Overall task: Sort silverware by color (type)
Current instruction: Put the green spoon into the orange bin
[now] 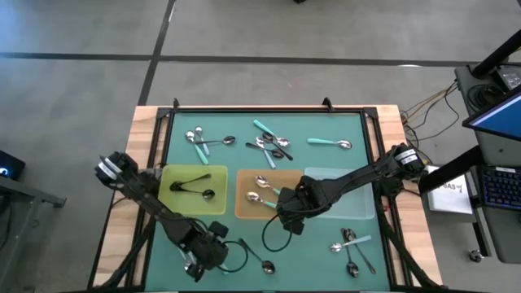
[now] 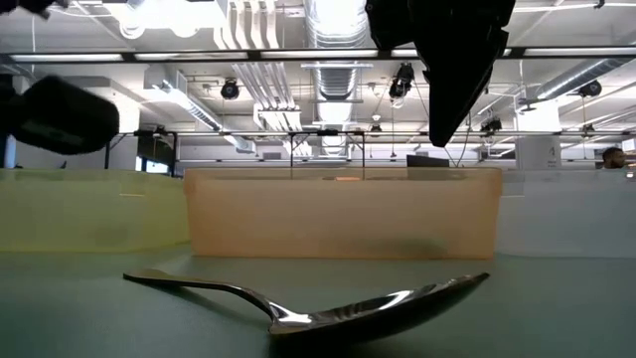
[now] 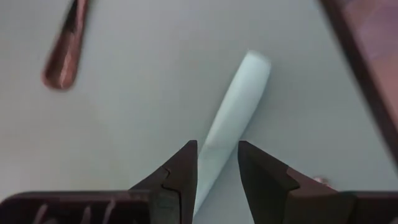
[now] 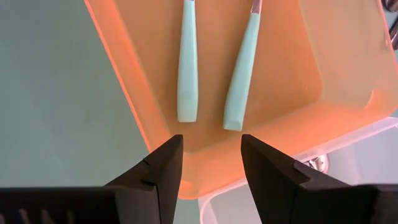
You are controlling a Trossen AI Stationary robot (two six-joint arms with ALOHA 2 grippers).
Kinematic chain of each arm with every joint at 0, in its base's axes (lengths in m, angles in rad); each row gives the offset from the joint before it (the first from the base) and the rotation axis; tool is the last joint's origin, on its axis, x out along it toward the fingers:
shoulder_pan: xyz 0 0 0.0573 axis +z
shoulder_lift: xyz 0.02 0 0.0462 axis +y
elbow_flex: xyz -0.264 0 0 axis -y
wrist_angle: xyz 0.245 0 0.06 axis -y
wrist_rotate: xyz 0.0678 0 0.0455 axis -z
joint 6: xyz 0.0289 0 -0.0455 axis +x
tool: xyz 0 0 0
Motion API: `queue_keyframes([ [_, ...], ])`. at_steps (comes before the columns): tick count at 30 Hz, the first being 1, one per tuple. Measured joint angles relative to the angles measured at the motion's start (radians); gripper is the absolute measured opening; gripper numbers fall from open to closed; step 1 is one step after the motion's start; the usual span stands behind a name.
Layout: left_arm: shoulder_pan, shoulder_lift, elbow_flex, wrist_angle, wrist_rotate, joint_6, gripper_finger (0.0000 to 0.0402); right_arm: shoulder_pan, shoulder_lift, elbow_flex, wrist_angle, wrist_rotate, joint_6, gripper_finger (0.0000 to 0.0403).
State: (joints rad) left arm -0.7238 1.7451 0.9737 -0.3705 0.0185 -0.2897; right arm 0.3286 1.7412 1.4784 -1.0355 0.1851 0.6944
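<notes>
Right now my left gripper (image 3: 216, 180) sits low at the near table edge, fingers parted around a teal-handled spoon (image 3: 233, 118), not clamped; my right gripper (image 4: 210, 168) hangs open over the orange tray (image 4: 298, 93). The right wrist view shows two teal spoons (image 4: 186, 62) inside

Pale handle (image 3: 233, 118) running under left hand (image 3: 217, 165), its bowl hidden, two teal spoons (image 4: 211, 68) cut off at bowls
</notes>
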Motion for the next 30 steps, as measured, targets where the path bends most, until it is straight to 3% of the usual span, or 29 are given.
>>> queue_keyframes([
  [11, 0.0, 0.068, 0.003, -0.005, -0.001, -0.022, 0.0089, 0.0, 0.0, 0.0, 0.002, 0.0, 0.001, 0.0155],
  [16, 0.001, 0.059, 0.003, -0.03, 0.011, -0.174, 0.0038, 0.0, 0.0, 0.0, 0.003, 0.0, 0.002, 0.0155],
  [19, -0.001, 0.051, 0.003, -0.057, 0.012, -0.302, 0.0032, 0.0, 0.0, 0.0, 0.005, 0.0, 0.009, 0.0155],
  [27, -0.01, -0.033, -0.008, -0.154, 0.025, -0.344, 0.0032, 0.0, 0.0, 0.005, 0.004, -0.005, 0.046, 0.0155],
  [30, -0.007, -0.106, 0.003, -0.212, -0.019, -0.35, 0.0032, 0.0, 0.0, 0.018, 0.002, -0.009, 0.069, 0.0155],
])
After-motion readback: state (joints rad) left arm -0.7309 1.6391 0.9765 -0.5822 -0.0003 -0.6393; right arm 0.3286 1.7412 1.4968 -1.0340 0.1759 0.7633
